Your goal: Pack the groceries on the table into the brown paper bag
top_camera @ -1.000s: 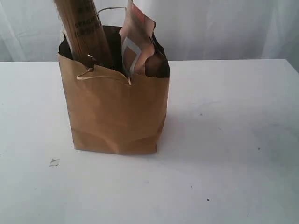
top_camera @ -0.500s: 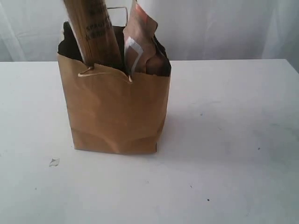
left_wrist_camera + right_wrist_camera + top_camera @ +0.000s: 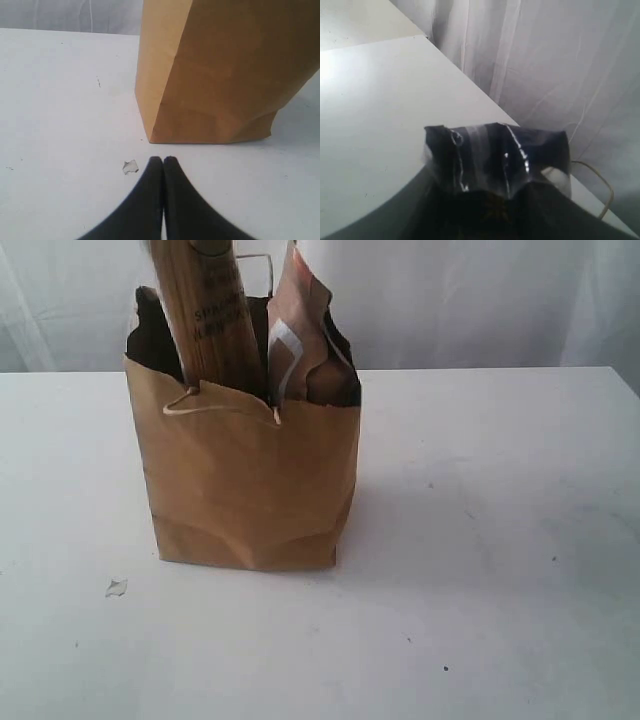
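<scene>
Left gripper (image 3: 163, 161) is clenched on nothing, its two dark fingertips pressed together, and I've got it well above the table (image 3: 55, 100), back from the brown paper bag (image 3: 225, 75). A small pale mark is on the table, well beyond and below the tips. Over to the right gripper (image 3: 490, 200): it's grasping the spaghetti pack (image 3: 495, 155) by its crinkled plastic end, though the fingers are dark and I can barely make them out. On the exterior view the pack stands in the left half of the bag, leaning slightly, its upper part running out of the top of the picture. The brown pouch with white square (image 3: 300, 330) sits next to it, poking above the jagged rim. The bag stands upright on the table, one cord handle (image 3: 215, 408) draped over its front.
</scene>
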Tool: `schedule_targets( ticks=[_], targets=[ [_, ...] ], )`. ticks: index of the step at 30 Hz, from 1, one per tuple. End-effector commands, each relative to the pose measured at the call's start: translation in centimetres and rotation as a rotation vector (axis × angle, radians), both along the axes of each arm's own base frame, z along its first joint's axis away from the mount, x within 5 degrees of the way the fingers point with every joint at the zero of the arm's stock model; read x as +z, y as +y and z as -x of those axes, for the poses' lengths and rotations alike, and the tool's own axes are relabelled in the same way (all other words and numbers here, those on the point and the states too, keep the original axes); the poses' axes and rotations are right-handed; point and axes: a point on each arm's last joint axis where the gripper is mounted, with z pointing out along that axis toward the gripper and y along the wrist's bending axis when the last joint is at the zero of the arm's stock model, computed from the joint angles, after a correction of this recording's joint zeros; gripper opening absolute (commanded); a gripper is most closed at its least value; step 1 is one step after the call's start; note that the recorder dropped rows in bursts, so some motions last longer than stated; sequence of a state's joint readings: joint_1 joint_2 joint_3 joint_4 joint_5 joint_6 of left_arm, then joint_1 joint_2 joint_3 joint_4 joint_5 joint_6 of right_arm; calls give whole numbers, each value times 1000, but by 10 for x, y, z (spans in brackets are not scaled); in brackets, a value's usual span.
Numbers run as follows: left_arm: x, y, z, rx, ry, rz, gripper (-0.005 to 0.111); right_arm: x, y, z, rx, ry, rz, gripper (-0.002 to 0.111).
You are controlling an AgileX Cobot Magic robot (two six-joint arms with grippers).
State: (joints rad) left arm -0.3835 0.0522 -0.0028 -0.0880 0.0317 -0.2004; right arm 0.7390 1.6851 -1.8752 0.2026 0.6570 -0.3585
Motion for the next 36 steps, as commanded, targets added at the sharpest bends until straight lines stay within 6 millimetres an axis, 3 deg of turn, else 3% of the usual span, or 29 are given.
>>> schedule_targets(
  ticks=[1, 10, 17, 36],
  targets=[
    [0, 0, 0, 1, -2, 10, 0, -25, 2, -2, -14, 129, 68, 0],
    [0, 0, 0, 1, -2, 10, 0, -3, -7, 7, -104, 234, -105, 0],
    [0, 0, 0, 1, -2, 10, 0, 21, -12, 8, -100, 80, -183, 0],
    [0, 0, 0, 1, -2, 10, 0, 33, -2, -9, -101, -195, -315, 0]
  ],
)
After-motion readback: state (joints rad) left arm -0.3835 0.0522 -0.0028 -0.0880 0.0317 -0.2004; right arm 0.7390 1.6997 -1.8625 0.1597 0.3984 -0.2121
